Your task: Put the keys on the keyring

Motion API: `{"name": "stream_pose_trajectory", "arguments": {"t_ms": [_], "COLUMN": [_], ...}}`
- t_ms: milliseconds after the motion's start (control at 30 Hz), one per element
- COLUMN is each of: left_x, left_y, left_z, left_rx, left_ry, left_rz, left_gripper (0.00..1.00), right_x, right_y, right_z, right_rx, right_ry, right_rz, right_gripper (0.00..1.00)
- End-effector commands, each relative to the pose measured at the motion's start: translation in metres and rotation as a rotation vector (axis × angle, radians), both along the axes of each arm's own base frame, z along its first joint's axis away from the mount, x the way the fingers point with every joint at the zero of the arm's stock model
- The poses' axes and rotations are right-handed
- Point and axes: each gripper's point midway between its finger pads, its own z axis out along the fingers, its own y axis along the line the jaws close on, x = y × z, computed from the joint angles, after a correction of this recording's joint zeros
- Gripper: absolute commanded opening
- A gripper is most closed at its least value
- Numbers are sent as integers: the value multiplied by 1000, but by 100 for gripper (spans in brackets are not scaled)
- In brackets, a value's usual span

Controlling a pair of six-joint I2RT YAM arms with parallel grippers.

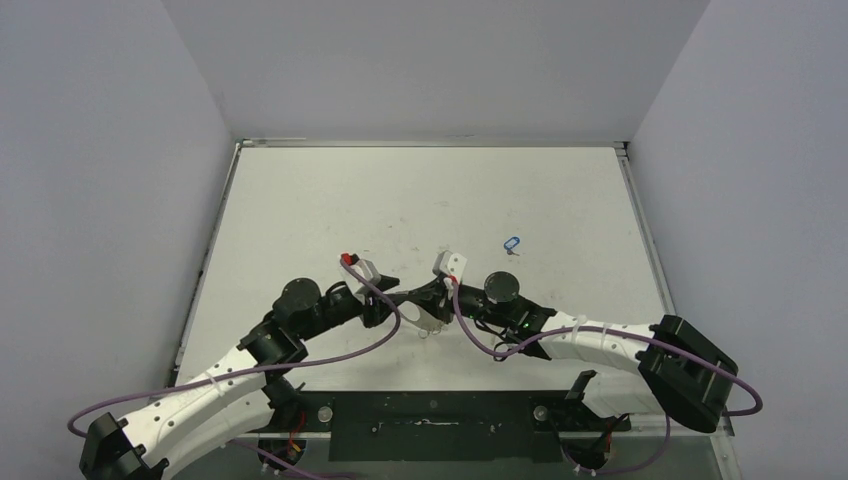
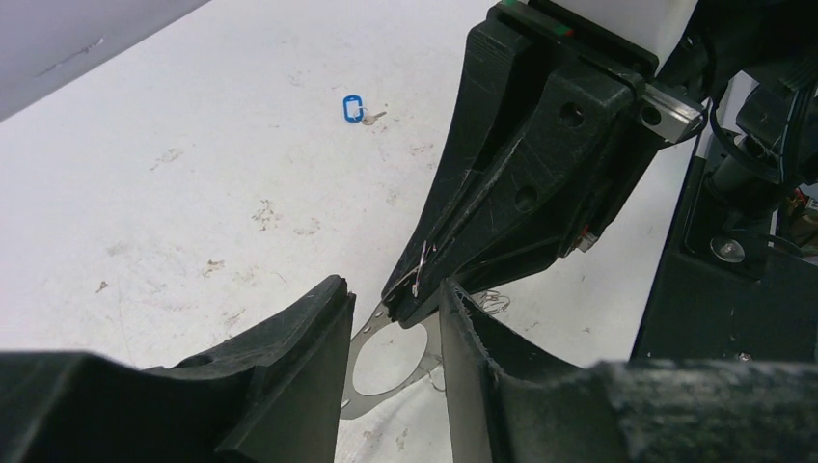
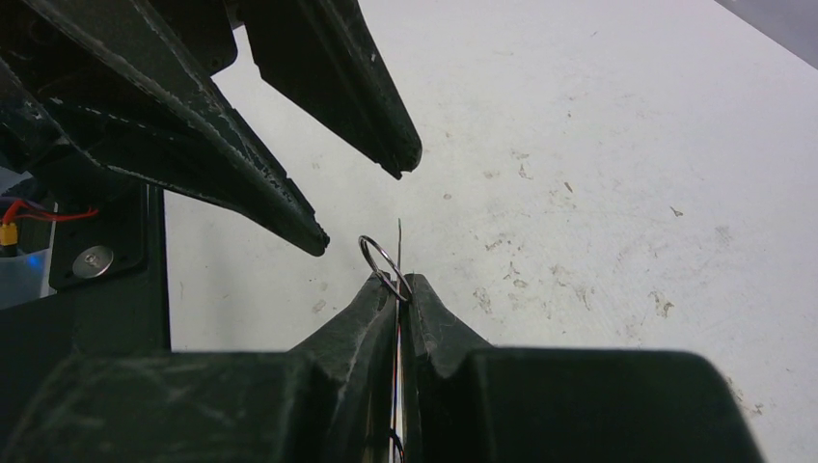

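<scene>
The keyring (image 2: 355, 403) is a thin pale plate with a big round hole. My right gripper (image 3: 398, 282) is shut on its rim and holds it edge-on, with one wire loop (image 3: 365, 251) sticking out above the fingertips. My left gripper (image 2: 393, 286) is open, its two fingers standing either side of the plate and the right gripper's tip. Both grippers meet at the table's near middle, left (image 1: 392, 290) and right (image 1: 432, 300). The blue-headed key (image 1: 512, 243) lies on the table further back and right, and also shows in the left wrist view (image 2: 353, 108). The dark-headed key is not visible.
The black mounting plate (image 1: 430, 420) runs along the near edge between the arm bases. Purple cables (image 1: 350, 355) loop off both arms. Grey walls close the table on the left, back and right. The white tabletop (image 1: 420, 200) is scuffed.
</scene>
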Motion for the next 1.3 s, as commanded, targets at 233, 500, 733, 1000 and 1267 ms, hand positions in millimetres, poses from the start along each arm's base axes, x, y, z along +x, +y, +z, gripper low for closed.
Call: {"name": "stream_pose_trajectory", "arguments": {"t_ms": [233, 500, 733, 1000, 1267], "left_x": [-9, -4, -6, -7, -4], "left_y": [-14, -19, -21, -21, -22], "left_z": [6, 5, 3, -2, -8], "left_rx": [17, 27, 30, 37, 59], "left_ry": [-161, -214, -227, -222, -205], "left_rz": [-130, -139, -163, -169, -165], "left_gripper": [39, 24, 3, 0, 6], "right_x": [-5, -6, -6, -5, -5], "right_y": [2, 3, 4, 5, 5], "right_z": [35, 36, 35, 37, 37], "right_rx": [65, 64, 60, 59, 60], "right_ry": [-63, -62, -61, -58, -56], "right_rz": [40, 50, 51, 52, 53], "right_gripper": [0, 0, 0, 0, 0]}}
